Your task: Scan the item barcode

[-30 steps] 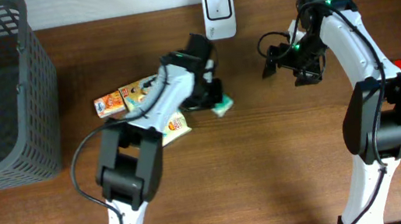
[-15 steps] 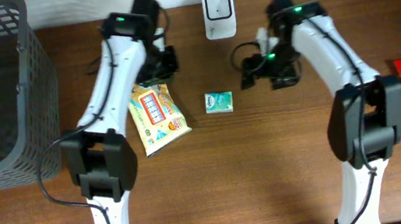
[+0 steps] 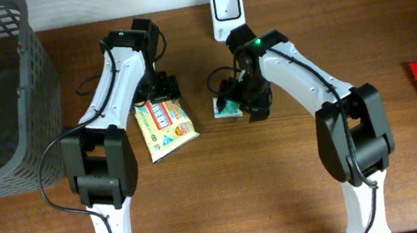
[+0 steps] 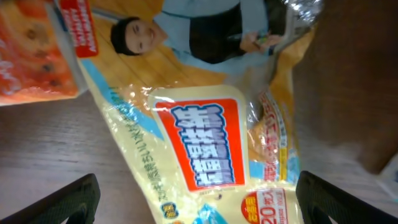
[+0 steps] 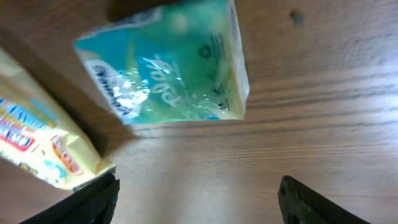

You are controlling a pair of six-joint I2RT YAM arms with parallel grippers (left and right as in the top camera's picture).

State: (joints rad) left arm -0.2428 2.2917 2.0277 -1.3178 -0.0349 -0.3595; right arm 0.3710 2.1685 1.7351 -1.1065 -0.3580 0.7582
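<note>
A small teal-green plastic packet (image 5: 168,65) lay on the brown wooden surface (image 5: 280,124), near a yellow printed bag (image 4: 205,143). The right fingers (image 5: 311,199) hovered spread beside it, empty; the left fingers (image 4: 62,202) were spread over the bag. Pickup seemed next: straddle, pinch, carry to the white scanner (image 3: 225,4).

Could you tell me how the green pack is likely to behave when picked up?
The green pack looks soft and light, so it will probably squash under a squeeze. Its glossy film wrap may slip. Lying flat on the table, it should not roll.
</note>
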